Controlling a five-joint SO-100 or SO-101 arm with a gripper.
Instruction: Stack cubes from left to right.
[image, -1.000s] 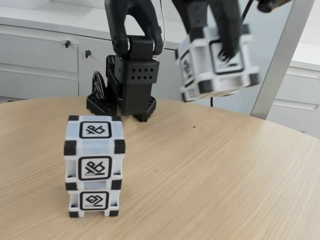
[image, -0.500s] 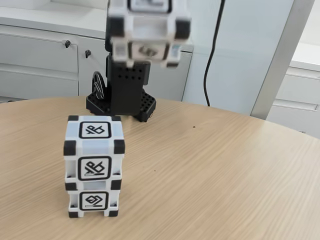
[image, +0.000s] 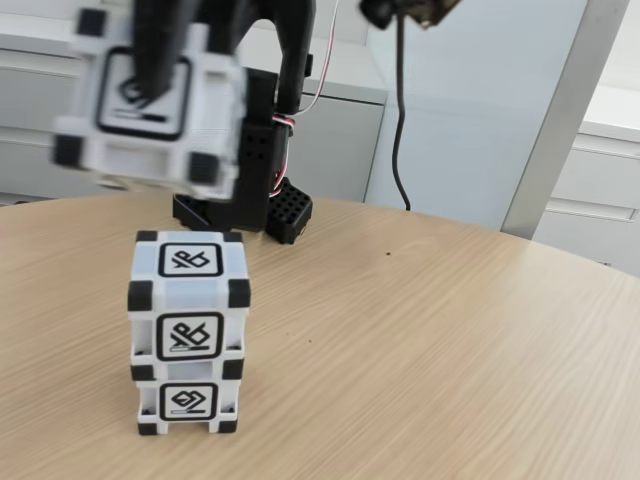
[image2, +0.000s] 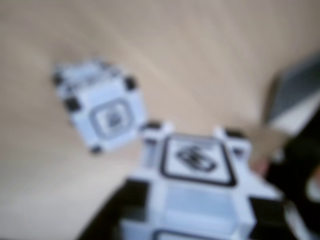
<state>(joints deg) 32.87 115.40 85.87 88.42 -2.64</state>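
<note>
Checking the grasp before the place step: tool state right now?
Tool: shut on the third cube, carried in the air above and slightly left of the two-cube stack in the fixed view.

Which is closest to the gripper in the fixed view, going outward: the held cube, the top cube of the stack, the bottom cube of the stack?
1. Held cube: clamped in the gripper, raised at upper left.
2. Top cube: just below the held one, slightly right, on the stack.
3. Bottom cube: lowest, resting on the table under the top cube.
</note>
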